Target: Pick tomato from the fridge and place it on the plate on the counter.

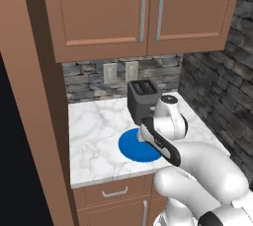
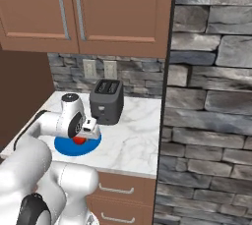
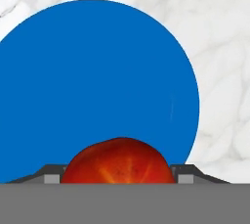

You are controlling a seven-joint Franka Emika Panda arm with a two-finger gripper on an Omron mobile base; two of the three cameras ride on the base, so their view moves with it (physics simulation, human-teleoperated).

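In my hand view I see one tomato (image 3: 117, 162), red with orange streaks, sitting between the two finger tips (image 3: 52, 176), which flank it on either side. They look closed on it, so I read the gripper (image 3: 117, 179) as clamped on the tomato. Directly beyond it lies one blue plate (image 3: 93, 81), so the tomato hangs over the plate's near part; I cannot tell whether it touches the surface.

From the right base view, the gripper (image 2: 84, 134) points down over the plate (image 2: 93, 145), with the tomato (image 2: 78, 140) showing as a small red patch just under the hand, low over the blue disc. In the left base view the hand covers the tomato, and I see the plate (image 1: 132, 147) partly hidden behind the forearm.

The plate lies on the white marble counter (image 1: 94, 136), towards its front edge. One dark toaster (image 1: 142, 97) with two slots stands just behind the plate, near the wall; its base appears as a dark shape at the top of my hand view.

On the stone backsplash behind I count two wall outlets (image 1: 119, 72), side by side. Above hang two wooden cabinet doors (image 1: 143, 8), each with one grey bar handle. Below the counter I see one drawer (image 1: 114, 190) with a handle in the left base view. A rough stone wall (image 2: 211, 96) closes the right side.
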